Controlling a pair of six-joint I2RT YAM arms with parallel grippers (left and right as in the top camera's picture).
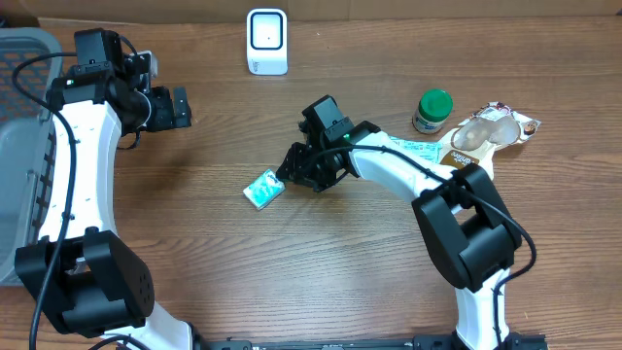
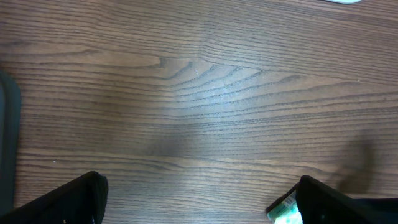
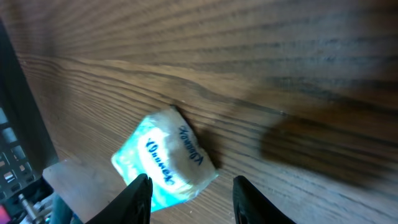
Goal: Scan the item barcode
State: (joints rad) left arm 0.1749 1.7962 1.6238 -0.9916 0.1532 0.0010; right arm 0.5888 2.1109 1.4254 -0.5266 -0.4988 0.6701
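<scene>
Right gripper (image 3: 191,194) is hovering part-open astride packet (image 3: 165,158), which is lying ungripped mid-table (image 1: 369,282). Grasp step is underway; next is needing squeeze, lift, barcode toward scanner (image 1: 266,41). Left gripper (image 2: 200,202) is hanging wide open.

The bench (image 1: 321,272) carries 2 robot arms, the left arm (image 1: 73,146) and the right arm (image 1: 408,170). Each ends in 2 fingers (image 3: 138,198), so 4 in all. There is 1 white scanner (image 1: 266,41) at the upper middle of the frame and 1 grey basket (image 1: 19,97) at the left edge. 4 goods lie about: 1 teal packet (image 1: 262,189) at the centre, and at the upper right 1 green-lidded jar (image 1: 432,111), 1 clear snack bag (image 1: 491,131) and 1 flat white pack (image 1: 420,149).
</scene>
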